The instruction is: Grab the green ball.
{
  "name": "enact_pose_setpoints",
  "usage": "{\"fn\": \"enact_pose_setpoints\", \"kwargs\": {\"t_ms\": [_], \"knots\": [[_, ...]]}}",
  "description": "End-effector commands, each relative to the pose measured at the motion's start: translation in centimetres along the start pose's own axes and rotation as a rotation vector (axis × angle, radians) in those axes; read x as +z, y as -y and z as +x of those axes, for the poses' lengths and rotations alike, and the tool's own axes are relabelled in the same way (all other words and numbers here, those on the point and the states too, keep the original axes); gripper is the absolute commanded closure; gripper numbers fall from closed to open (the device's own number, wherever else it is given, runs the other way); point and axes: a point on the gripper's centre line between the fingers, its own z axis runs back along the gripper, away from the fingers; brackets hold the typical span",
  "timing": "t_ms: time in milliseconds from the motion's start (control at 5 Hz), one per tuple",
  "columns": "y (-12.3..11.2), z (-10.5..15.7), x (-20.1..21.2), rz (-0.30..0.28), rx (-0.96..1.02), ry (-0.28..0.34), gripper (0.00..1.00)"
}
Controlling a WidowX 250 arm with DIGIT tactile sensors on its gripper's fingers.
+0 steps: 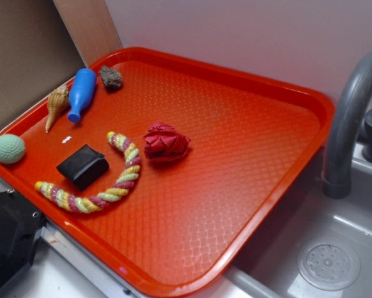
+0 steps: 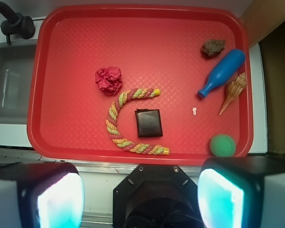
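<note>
A pale green ball (image 1: 9, 148) (dimpled like a golf ball) sits at the far left edge of a red tray (image 1: 248, 205). Right of it lie a black block (image 1: 82, 166) and a curved rope (image 1: 105, 177). In the wrist view, the gripper (image 2: 140, 194) fills the bottom, its fingers (image 2: 221, 199) spread wide apart, empty.

A pale wall (image 1: 248, 37) stands behind the sink (image 1: 335, 248), a grey tap (image 1: 347, 118) curves over its basin, and a brown board (image 1: 24, 56) leans far beside it.
</note>
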Motion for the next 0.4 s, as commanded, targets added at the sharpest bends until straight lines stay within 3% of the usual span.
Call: {"fn": "enact_pose_setpoints", "kwargs": {"t_ms": [0,200], "knots": [[0.0,0.0,0.0,0.000,0.000,0.000,0.00],[-4.9,2.5,-5.1,0.092,-0.055,0.004,0.00]]}}
